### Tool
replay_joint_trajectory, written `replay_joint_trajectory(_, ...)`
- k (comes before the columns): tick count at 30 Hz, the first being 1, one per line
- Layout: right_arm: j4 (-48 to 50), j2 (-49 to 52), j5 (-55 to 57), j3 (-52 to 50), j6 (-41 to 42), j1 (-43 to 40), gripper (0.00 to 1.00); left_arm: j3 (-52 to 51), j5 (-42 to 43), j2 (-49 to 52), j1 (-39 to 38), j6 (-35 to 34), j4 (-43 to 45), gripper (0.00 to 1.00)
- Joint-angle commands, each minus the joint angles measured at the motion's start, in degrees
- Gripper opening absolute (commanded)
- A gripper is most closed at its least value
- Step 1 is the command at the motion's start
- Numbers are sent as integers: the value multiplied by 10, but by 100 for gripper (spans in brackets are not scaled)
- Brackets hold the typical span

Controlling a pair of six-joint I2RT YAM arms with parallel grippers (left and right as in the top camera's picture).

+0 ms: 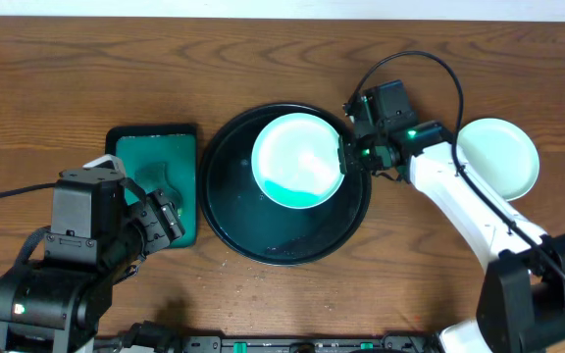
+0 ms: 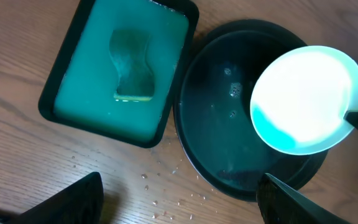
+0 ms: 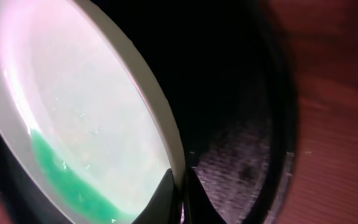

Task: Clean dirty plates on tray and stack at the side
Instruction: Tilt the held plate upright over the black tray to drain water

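While the right hand [image 1: 344, 157] is pinching the plate [image 1: 297, 160] by its right rim, I'm watching a teal puddle [image 1: 297, 196] sitting at the plate's near edge, so I'm reading it as tipped toward me. The plate is reaching leftward from that hand, out over the tray [image 1: 226, 211]. Can't tell whether its low edge is touching the tray. In the right wrist view the rim is sandwiched btwn both fingers, nothing slack showing.

The left hand [image 2: 180, 180] is spread wide, holding nothing, hovering over the counter [image 1: 67, 78] near the tray's near-left side. The sponge [image 2: 131, 68] is lying in the green tray [image 2: 61, 81] just ahead of that hand, long axis running away from me along the green tray's length. So the left arm is the nearer one and the right is occupied. I'm judging the next move is the right hand turning and tilting the plate over the tray, while the left stays still.

A second plate [image 1: 498, 157] is sitting on the counter right of the right arm, well apart from the tray, looking clean.
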Motion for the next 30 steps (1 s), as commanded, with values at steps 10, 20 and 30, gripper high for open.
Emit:
replay_joint_trajectory(10,-38,-82,297,6,-52,80,1,1,-1,0,-3,-5,-2,79)
replay_joint_trajectory(20,-19,-86,449,12,-129,148,1,1,-1,0,-3,-5,-2,79)
replay_joint_trajectory(30,4,-86,648,12,-204,269,1,1,-1,0,-3,-5,-2,79)
